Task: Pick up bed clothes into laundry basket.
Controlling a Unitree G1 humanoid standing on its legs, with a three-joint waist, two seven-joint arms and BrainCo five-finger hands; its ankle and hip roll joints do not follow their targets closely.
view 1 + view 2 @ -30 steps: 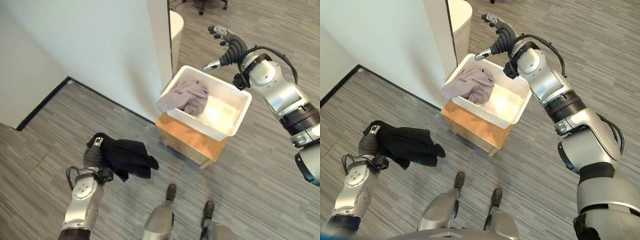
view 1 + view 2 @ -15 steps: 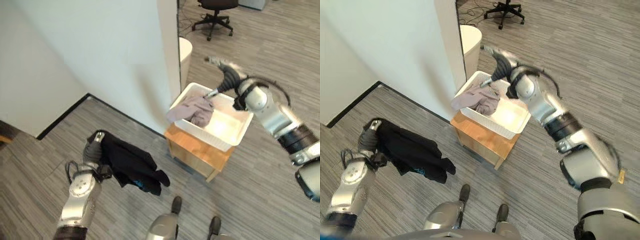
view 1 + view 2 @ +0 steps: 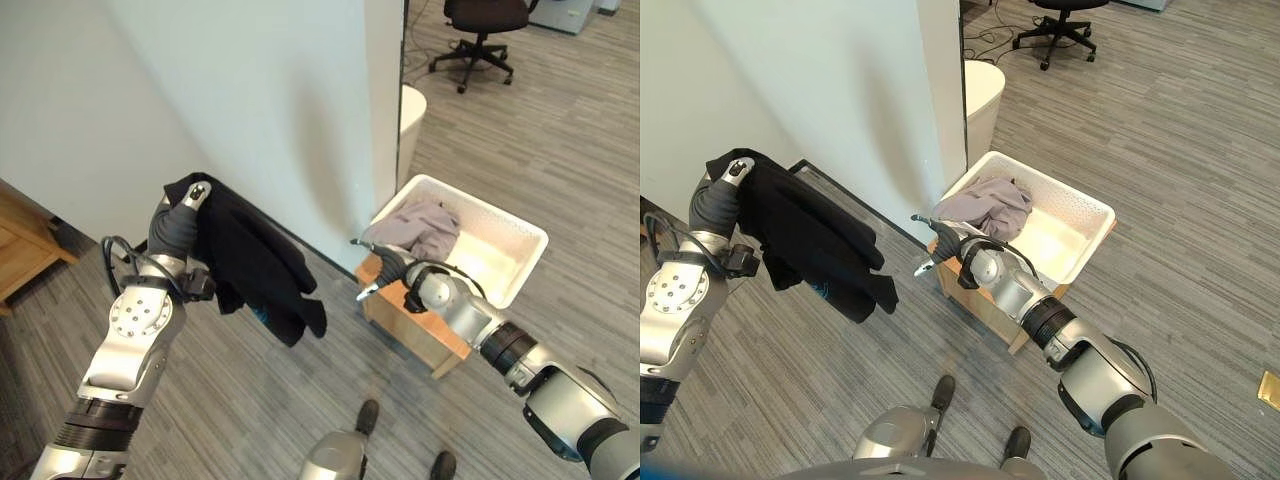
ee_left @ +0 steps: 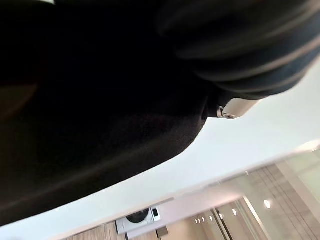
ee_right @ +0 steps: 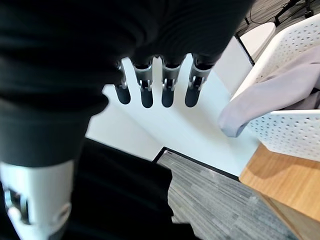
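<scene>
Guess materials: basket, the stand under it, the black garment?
Basket: white rigid plastic, judging by its perforated walls. Stand: wood or wood veneer, light matte grain showing. Black garment: soft matte fabric, draping limp from the left hand; fibre unclear.

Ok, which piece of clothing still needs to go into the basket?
Left of the white perforated laundry basket on its low wooden stand, the raised left hand holds a black garment. Unlike the grey garment draped over the basket's rim, it hangs in the air.

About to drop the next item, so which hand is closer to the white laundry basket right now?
Right. The right hand hangs just beside the white laundry basket's near corner, fingers relaxed. The left hand is well off to the side, holding up the black garment.
</scene>
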